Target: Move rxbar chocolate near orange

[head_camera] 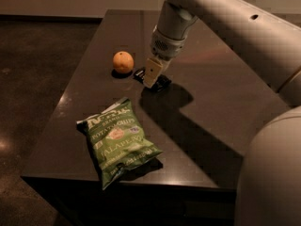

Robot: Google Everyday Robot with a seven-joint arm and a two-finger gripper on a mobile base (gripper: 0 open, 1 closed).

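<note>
The orange (123, 62) sits on the dark table (221, 98) left of centre. The rxbar chocolate (160, 83), a small flat black wrapper, lies on the table just right of the orange, a short gap away. It is partly hidden behind the gripper. My gripper (151, 74) points down from the beige arm (171, 29) and is right on top of the bar, close to the orange's right side. It is open and does not hold the bar.
A green potato chip bag (119, 139) lies near the table's front left edge. The arm's shadow (188, 126) falls across the table's middle. The robot's body (273, 173) fills the lower right. Dark floor lies left of the table.
</note>
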